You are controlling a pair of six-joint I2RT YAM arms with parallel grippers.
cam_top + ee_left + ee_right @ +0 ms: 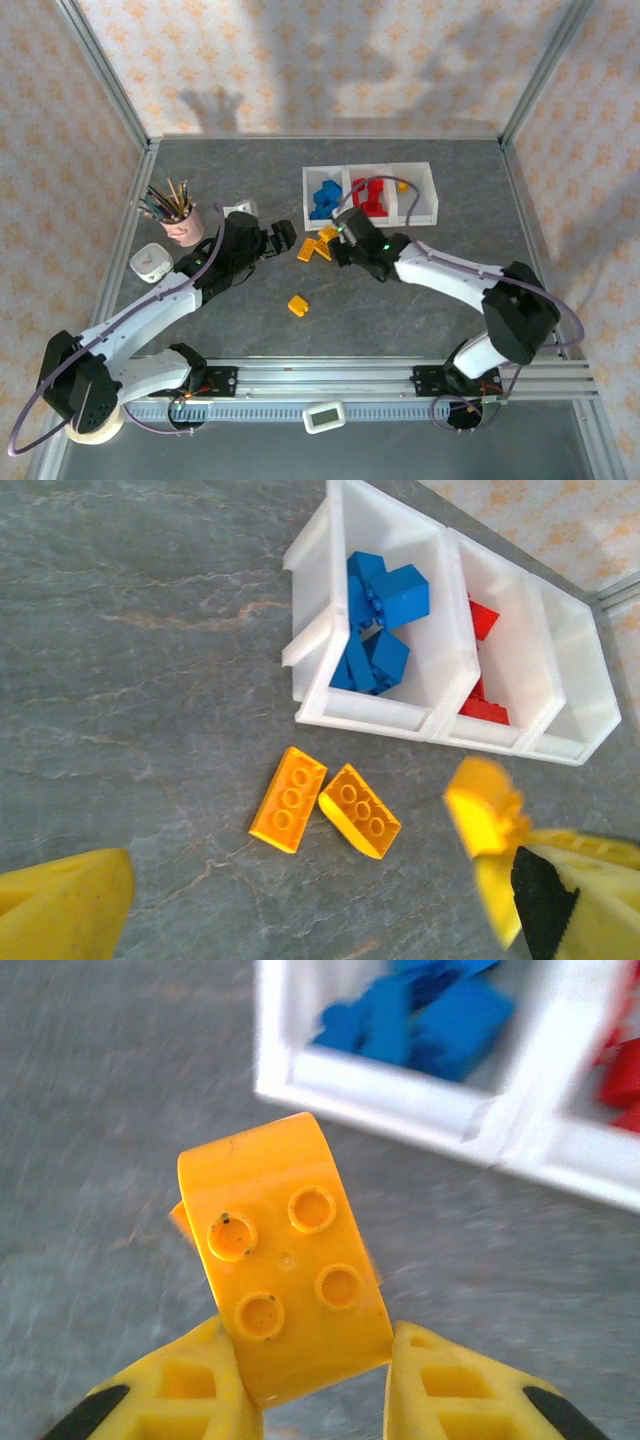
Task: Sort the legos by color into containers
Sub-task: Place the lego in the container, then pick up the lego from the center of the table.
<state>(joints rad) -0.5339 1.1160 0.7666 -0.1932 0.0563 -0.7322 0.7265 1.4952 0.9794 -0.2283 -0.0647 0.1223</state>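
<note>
With blue bricks (375,610) and red bricks (482,700) binned in the white tray (370,715) and one yellow piece (402,186) in its third compartment, the right gripper (315,1380) clamps a yellow four-stud brick (285,1260) near the tray, the left gripper (293,243) gapes wide, and three orange bricks (288,798) lie loose on the table (120,680).

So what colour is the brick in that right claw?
Yellow-orange; the brick shows best in the right wrist view.

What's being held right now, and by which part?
The right gripper holds a yellow-orange lego, jaws pinching the two sides of its lower end. The left gripper is open and empty.
</note>
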